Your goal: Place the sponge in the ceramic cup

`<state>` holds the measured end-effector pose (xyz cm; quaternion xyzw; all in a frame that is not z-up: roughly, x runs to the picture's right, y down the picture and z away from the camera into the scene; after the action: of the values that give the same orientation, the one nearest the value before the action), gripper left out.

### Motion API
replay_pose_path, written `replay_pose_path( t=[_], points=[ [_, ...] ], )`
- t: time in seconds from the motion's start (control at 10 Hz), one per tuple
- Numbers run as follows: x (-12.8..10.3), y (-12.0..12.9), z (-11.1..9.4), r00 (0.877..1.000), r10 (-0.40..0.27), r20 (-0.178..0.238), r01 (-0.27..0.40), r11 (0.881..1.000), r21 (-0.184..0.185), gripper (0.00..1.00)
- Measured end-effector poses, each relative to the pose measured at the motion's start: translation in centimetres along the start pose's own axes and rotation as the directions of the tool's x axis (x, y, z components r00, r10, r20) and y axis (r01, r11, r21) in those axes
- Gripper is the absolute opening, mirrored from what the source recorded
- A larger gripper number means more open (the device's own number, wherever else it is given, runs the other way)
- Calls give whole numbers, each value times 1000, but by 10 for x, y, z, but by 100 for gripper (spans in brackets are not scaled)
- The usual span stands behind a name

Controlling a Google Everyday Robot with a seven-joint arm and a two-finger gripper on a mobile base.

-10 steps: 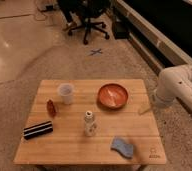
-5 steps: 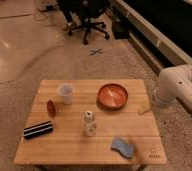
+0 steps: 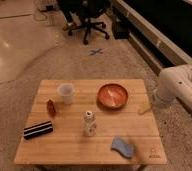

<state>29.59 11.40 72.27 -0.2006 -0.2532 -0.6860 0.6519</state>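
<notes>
The light-blue sponge [image 3: 122,146] lies flat near the front right corner of the wooden table [image 3: 69,145]. The whitish ceramic cup [image 3: 65,93] stands upright at the back left of the table. My white arm [image 3: 175,89] reaches in from the right. Its gripper [image 3: 144,108] hangs at the table's right edge, beside the orange-red bowl [image 3: 113,95]. It is well behind the sponge and far right of the cup, and I see nothing held in it.
A small white bottle [image 3: 90,123] stands mid-table between cup and sponge. A black block with white stripes [image 3: 38,129] lies front left, with a small red object [image 3: 51,107] behind it. An office chair [image 3: 89,22] and a dark counter [image 3: 164,30] stand beyond.
</notes>
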Motion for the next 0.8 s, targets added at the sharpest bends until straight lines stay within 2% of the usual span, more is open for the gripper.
replay_pose_path(
  t=[0.2, 0.3, 0.5, 0.7, 0.8],
  points=[
    [-2, -1, 1, 1000, -6, 0, 6, 1000, 1, 80],
    [-7, -6, 4, 1000, -31, -2, 31, 1000, 5, 80],
    [-31, -29, 15, 993, -119, -6, 119, 992, 37, 80],
    [-67, -65, 31, 973, -229, -9, 229, 968, 101, 80],
    [-79, -76, 38, 963, -270, -13, 269, 956, 119, 80]
  ],
)
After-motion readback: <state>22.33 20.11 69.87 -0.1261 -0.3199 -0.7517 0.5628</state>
